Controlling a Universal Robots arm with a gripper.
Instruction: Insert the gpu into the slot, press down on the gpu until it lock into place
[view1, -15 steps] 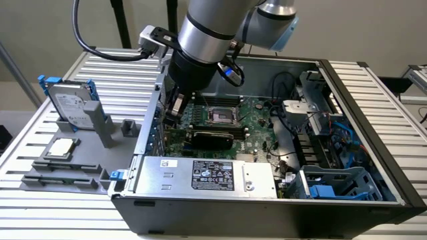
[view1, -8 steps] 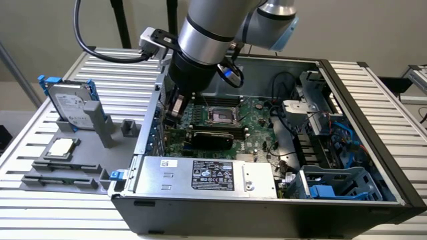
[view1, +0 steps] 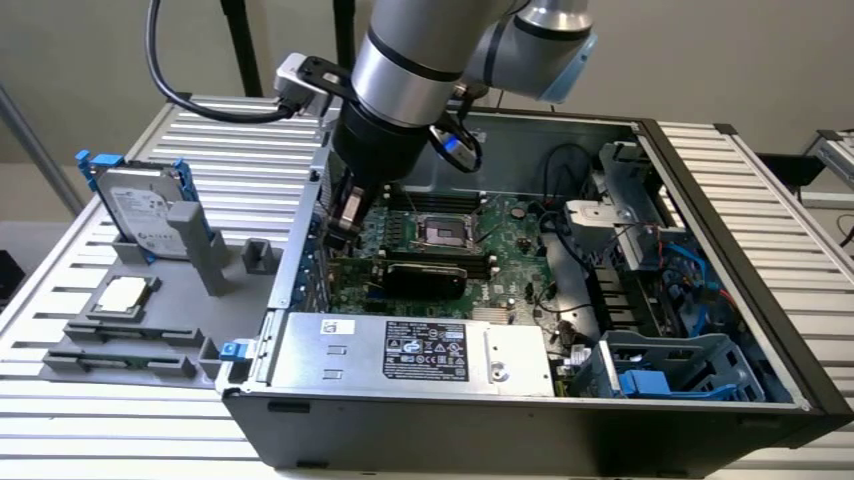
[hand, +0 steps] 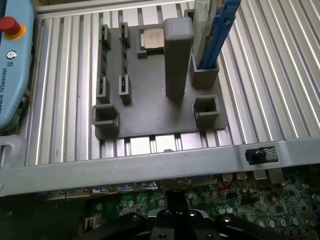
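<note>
The gpu (view1: 424, 271), a flat black card, lies lengthwise across the green motherboard (view1: 514, 250) inside the open computer case. A bit of blue of the slot (view1: 379, 291) shows by the card's near edge; the card hides the rest. My gripper (view1: 342, 226) points down at a slant over the card's end by the case wall at the exterior view's left. It is shut, and I see nothing between its fingers. In the wrist view my gripper (hand: 172, 204) hangs dark and closed over the motherboard (hand: 260, 200), just inside the case wall (hand: 150, 162).
A silver-labelled power supply box (view1: 414, 350) fills the near side of the case. The processor socket (view1: 445, 232) sits beyond the card, with cables and a blue drive cage (view1: 667, 370) toward the exterior view's right. Outside stand a grey fixture plate (hand: 150, 110), a hard drive (view1: 140, 215) and a teach pendant (hand: 12, 75).
</note>
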